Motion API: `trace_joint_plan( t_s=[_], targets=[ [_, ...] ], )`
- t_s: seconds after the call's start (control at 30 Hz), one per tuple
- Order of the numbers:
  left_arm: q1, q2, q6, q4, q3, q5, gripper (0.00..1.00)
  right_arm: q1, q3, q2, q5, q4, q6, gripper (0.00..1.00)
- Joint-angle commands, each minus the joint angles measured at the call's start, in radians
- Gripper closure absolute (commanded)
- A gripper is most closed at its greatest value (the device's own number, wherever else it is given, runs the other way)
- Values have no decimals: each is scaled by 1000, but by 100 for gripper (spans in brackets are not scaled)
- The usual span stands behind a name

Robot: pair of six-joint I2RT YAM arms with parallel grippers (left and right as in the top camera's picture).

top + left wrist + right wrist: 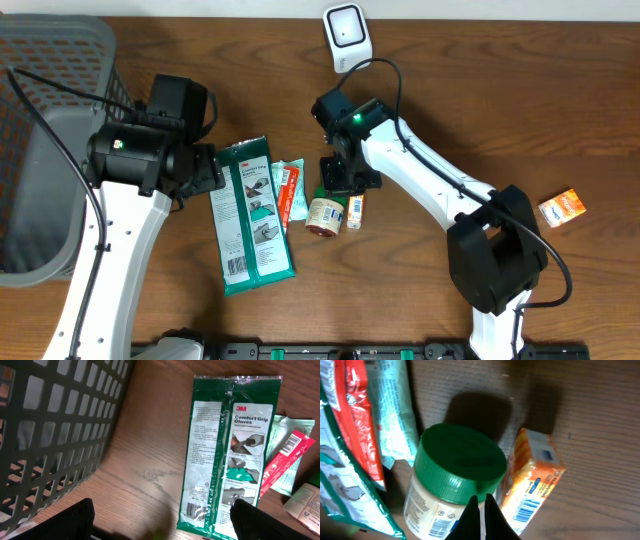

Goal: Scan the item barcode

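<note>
A white scanner (343, 30) stands at the table's far edge. Below it lie a green-lidded jar (324, 215) (455, 475) and a small orange box (354, 211) (535, 480), both showing barcodes. My right gripper (345, 185) (481, 510) is shut and empty, its tips over the jar's lid edge next to the box. A green gloves pack (252, 215) (225, 450) lies flat with its barcode near the bottom. My left gripper (205, 170) (160, 530) is open beside the pack's left edge, and the right finger (265, 520) overlaps the pack's corner.
A grey mesh basket (50, 150) (55, 425) fills the left side. A red packet (290, 190) (282, 462) and a teal packet (297, 205) lie between the gloves pack and the jar. Another orange box (561, 208) sits at the far right.
</note>
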Motion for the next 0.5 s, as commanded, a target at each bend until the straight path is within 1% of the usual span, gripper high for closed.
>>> trace_joint_plan(
  t_s=[0.0,0.27,0.37,0.47],
  targets=[
    [2,0,5,-3,3,-13,12,3,-7,-14,36,-4,22,98],
    [2,0,5,-3,3,-13,12,12,-59,-14,58,20,23,97],
    [2,0,5,-3,3,-13,12,11,-92,-14,59,42,22,99],
    [2,0,5,-3,3,-13,12,10,-100,-14,73,29,21,99]
  ],
)
